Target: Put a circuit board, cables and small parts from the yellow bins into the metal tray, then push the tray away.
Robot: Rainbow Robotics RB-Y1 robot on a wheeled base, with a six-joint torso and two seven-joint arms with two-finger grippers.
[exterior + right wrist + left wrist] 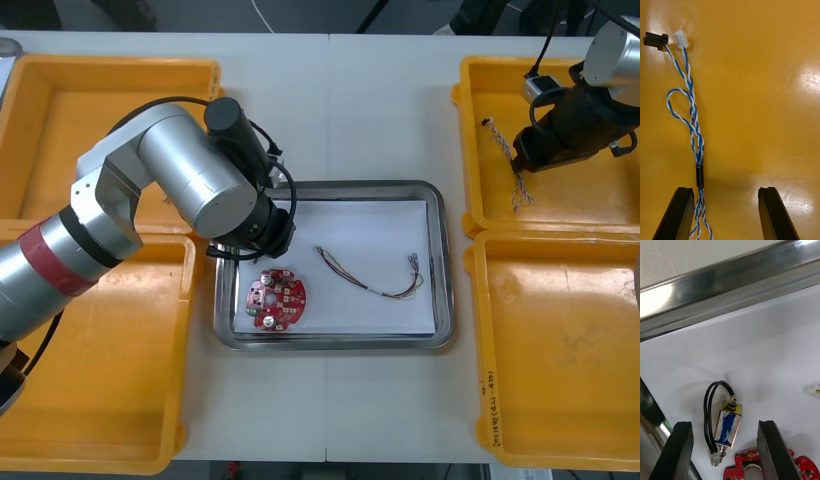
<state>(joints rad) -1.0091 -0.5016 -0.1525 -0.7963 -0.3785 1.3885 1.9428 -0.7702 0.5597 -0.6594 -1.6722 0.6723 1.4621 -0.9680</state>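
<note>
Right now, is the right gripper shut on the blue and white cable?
No, the right gripper stands open, with the cable lying loose between its fingers.

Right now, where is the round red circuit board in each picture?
Front view: the circuit board lies in the tray's near left corner.
Left wrist view: its red edge sits between the open fingers of the left gripper.
Right wrist view: a yellow bin and a blue-white cable instead.
Shared landmark: the tray's shiny rim.

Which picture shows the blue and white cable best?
The right wrist view: the blue and white cable lies close, twists and plugs plain, inside the open right hand. The front view shows a thin line partly under that hand. The left hand's wrist view faces the tray.
</note>
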